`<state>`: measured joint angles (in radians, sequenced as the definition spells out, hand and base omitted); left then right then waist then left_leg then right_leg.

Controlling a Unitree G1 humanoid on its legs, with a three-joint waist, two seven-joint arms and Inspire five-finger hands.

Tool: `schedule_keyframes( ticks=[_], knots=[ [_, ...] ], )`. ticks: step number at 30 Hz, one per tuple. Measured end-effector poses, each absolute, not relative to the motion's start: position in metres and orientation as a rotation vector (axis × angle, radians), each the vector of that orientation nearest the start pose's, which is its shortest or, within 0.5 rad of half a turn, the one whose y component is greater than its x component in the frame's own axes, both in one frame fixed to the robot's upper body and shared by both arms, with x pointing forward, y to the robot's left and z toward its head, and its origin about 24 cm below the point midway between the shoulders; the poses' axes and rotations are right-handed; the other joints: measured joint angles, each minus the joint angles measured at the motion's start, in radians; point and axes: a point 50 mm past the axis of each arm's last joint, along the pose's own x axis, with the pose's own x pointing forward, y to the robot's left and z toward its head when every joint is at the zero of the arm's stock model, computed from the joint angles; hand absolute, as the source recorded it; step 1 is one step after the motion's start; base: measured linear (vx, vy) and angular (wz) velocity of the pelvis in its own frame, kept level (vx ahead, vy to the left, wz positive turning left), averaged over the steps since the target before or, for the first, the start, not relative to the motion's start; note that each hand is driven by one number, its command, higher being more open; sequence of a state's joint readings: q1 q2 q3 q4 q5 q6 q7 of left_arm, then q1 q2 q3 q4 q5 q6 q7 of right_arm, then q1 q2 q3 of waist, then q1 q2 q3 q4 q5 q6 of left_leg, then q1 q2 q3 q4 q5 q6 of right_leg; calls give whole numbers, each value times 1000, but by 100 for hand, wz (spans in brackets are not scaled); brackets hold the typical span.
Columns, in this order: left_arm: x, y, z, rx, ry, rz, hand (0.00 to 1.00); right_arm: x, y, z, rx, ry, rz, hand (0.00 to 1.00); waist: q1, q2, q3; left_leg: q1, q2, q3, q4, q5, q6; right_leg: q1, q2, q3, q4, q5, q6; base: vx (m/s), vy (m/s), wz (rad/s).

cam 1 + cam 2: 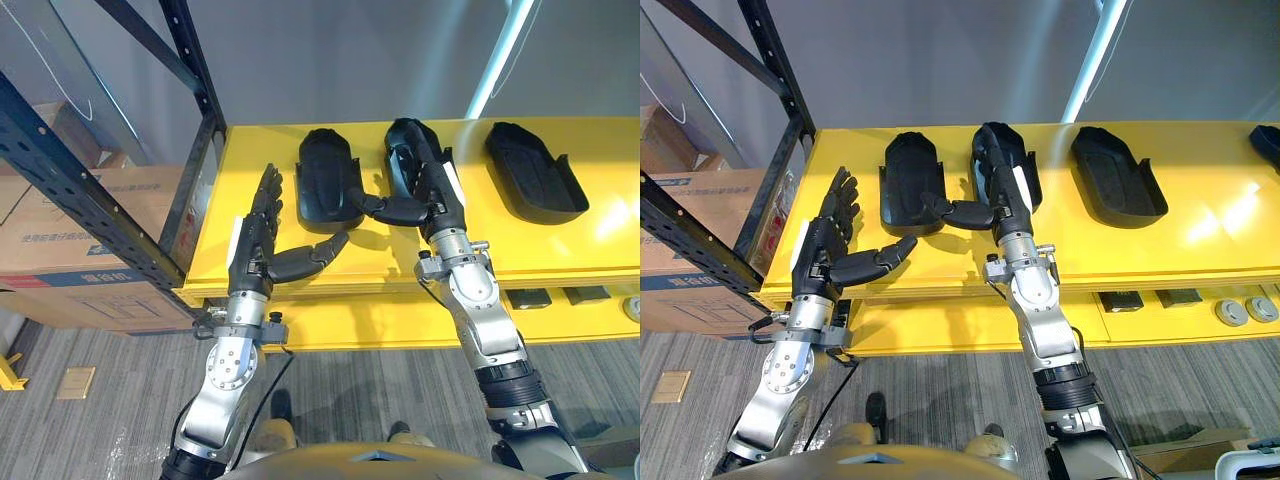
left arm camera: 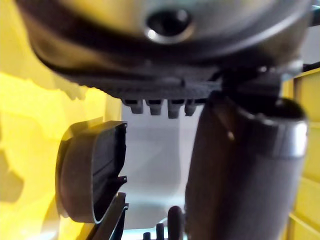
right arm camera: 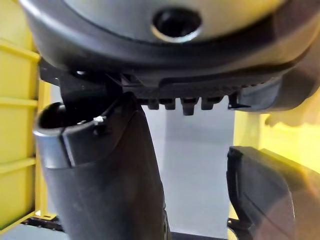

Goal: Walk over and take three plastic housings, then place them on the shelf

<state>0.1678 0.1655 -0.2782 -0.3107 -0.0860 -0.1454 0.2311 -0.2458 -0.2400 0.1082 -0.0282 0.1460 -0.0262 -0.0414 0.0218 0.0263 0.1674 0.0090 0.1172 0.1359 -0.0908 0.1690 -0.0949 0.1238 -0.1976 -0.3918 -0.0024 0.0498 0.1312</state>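
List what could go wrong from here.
Right hand lies flat over the middle housing, fingers straight; closing there may slip off its rounded shell. Its thumb stretches toward the left housing and could shove it. Left hand hovers open beside that housing and may bump it too.

— How is the left hand (image 1: pixel 258 225) held?
— Fingers straight and close together, pointing forward. The left thumb (image 1: pixel 305 258) sticks out sideways towards the other hand. The left arm (image 1: pixel 225 370) rises from the lower left.
— And the right hand (image 1: pixel 432 185)?
— Further forward, fingers stretched out flat, the right thumb (image 1: pixel 395 208) spread to the left. The right arm (image 1: pixel 485 320) slants up from the lower right.
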Motion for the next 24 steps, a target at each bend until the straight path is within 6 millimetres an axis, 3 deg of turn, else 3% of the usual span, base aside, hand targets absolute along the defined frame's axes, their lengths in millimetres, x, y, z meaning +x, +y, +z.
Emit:
schedule_keyframes(
  ticks=[24],
  knots=[
    [212, 125, 82, -29, -242, -48, 100, 295, -135, 86, -129, -90, 287, 100, 2, -2, -1, -5, 0, -9, 0, 4, -1, 0, 0, -13, 1, -4, -7, -6, -1, 0]
  ],
)
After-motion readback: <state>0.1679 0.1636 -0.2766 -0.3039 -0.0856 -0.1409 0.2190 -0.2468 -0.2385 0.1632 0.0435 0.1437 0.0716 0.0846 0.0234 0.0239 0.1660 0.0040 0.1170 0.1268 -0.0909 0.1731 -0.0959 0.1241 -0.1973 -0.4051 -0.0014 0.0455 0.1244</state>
